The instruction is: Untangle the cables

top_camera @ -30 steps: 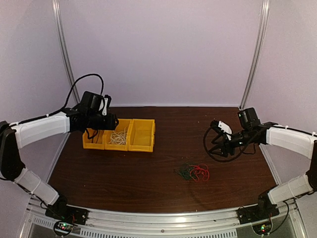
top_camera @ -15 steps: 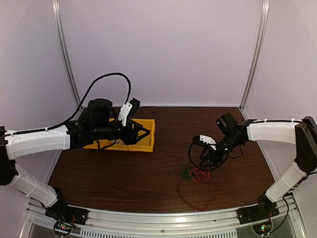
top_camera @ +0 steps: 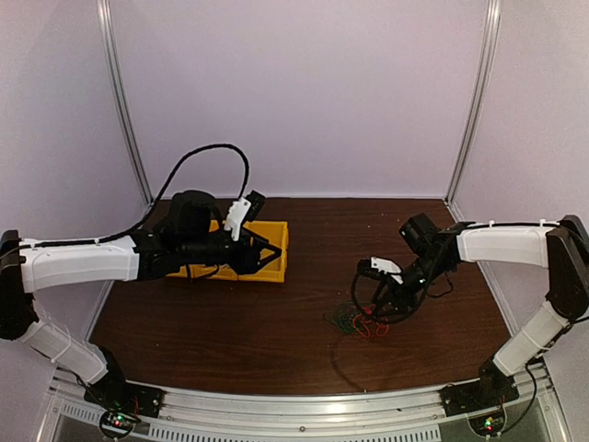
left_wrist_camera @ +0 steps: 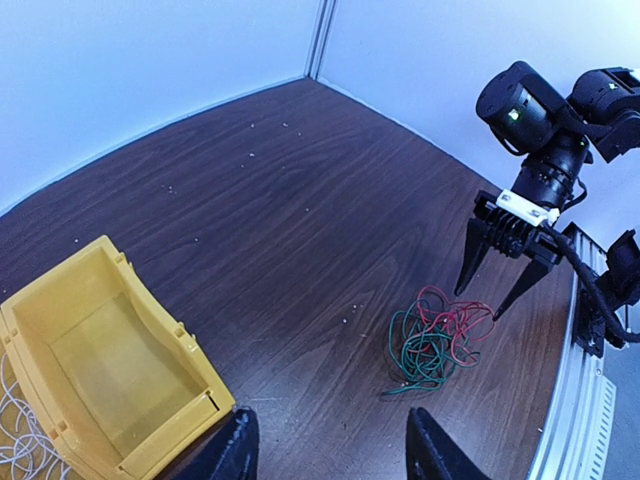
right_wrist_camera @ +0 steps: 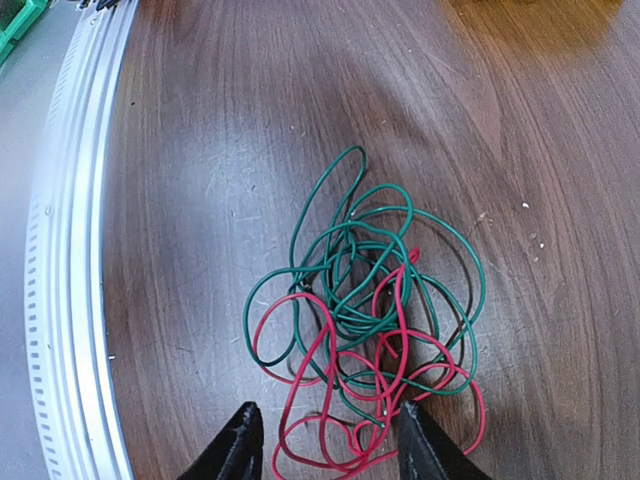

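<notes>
Right claw (right_wrist_camera: 330, 445) hung open just over the red end of the cables (right_wrist_camera: 360, 310), jaws astride the loops and gripping nothing, apparently placed to pinch one red strand free. That red-and-green tangle lay on the tabletop (right_wrist_camera: 200, 150) near the front rail (right_wrist_camera: 70, 250). Farther back, the left claw (left_wrist_camera: 330, 455), also open and empty, hovered by the yellow bins (left_wrist_camera: 120, 270), probably ready to take a freed cable.
</notes>
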`<action>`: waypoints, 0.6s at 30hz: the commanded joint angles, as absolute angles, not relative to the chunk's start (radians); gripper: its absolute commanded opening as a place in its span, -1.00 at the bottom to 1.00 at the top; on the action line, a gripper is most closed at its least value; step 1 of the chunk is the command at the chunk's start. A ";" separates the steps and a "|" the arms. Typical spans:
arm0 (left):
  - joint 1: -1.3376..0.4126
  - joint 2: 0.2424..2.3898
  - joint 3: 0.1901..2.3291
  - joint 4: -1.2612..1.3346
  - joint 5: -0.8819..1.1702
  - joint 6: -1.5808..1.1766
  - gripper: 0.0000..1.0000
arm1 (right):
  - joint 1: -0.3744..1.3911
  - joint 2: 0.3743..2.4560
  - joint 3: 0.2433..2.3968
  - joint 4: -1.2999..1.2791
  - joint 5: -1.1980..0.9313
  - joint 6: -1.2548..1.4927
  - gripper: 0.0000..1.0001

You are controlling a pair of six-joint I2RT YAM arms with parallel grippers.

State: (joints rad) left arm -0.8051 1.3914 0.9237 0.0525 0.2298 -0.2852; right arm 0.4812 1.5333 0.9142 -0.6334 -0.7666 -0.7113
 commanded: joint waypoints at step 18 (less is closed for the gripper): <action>-0.979 1.623 0.833 0.758 0.315 -0.294 0.08 | 0.494 1.514 1.171 -0.809 -0.921 -0.704 -1.00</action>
State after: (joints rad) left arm -0.9268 1.5314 0.8406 0.4057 0.2771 -0.2863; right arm 0.4870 1.5448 1.0519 -0.7074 -0.8127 -0.7036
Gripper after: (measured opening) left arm 0.536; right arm 0.006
